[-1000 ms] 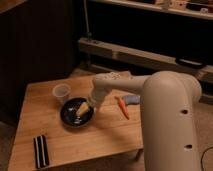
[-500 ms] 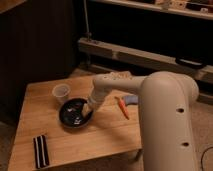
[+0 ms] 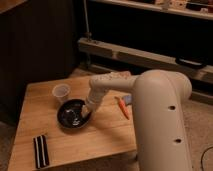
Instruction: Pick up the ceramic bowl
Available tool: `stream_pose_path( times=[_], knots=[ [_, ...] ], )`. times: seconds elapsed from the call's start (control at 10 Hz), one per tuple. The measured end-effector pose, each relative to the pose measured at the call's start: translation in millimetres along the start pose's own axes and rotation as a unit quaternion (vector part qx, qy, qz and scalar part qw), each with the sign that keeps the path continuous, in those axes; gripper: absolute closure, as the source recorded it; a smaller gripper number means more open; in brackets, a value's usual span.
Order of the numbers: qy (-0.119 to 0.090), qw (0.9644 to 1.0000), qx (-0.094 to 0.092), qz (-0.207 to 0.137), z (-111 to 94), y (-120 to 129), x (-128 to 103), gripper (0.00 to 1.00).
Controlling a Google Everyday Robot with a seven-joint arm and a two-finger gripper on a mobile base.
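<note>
The ceramic bowl (image 3: 71, 114) is a round, shallow, glossy black bowl with pale glints inside, on the wooden table (image 3: 100, 137) left of centre. My white arm reaches from the right foreground down to it. My gripper (image 3: 88, 111) is at the bowl's right rim, touching or just over it. A small translucent whitish cup (image 3: 61, 93) stands just behind the bowl to the left.
An orange carrot-like object (image 3: 123, 107) lies right of my arm, with something blue (image 3: 128, 99) beside it. A black rectangular object (image 3: 41, 150) lies near the table's front left edge. Dark shelving and a metal rail (image 3: 145, 55) stand behind the table.
The gripper stays at the bowl's right rim. The bowl has slid a little to the left on the table. The gripper has been closing and has come slightly lower.
</note>
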Motion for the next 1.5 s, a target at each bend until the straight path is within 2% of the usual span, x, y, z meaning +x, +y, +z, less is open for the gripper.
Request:
stream_pose_path(
  times=[0.2, 0.3, 0.4, 0.5, 0.6, 0.7, 0.9, 1.0, 1.1, 1.4, 1.5],
  knots=[
    [0.005, 1.0, 0.006, 0.002, 1.2, -1.0, 2.4, 0.8],
    [0.005, 1.0, 0.008, 0.002, 1.3, -0.8, 2.6, 0.87],
    [0.005, 0.9999, 0.008, 0.006, 0.4, -2.5, 5.2, 0.98],
    [0.003, 0.9999, 0.007, 0.011, -1.2, -5.9, 7.8, 1.0],
    [-0.006, 0.9999, -0.005, 0.015, -7.4, -9.8, 9.9, 1.0],
    [-0.019, 0.9996, -0.011, 0.017, -22.1, -17.1, 13.4, 1.0],
    [-0.043, 0.9989, -0.02, 0.009, -54.4, -13.1, 10.4, 1.0],
    [-0.059, 0.9979, -0.027, 0.007, -87.4, -12.2, 9.5, 1.0],
    [-0.069, 0.9971, -0.032, 0.004, -107.2, -10.5, 7.2, 1.0],
    [-0.089, 0.995, -0.045, -0.003, -172.1, -1.5, 0.8, 1.0],
    [-0.09, 0.9949, -0.046, -0.002, -176.1, -3.2, 2.0, 1.0]
  ],
)
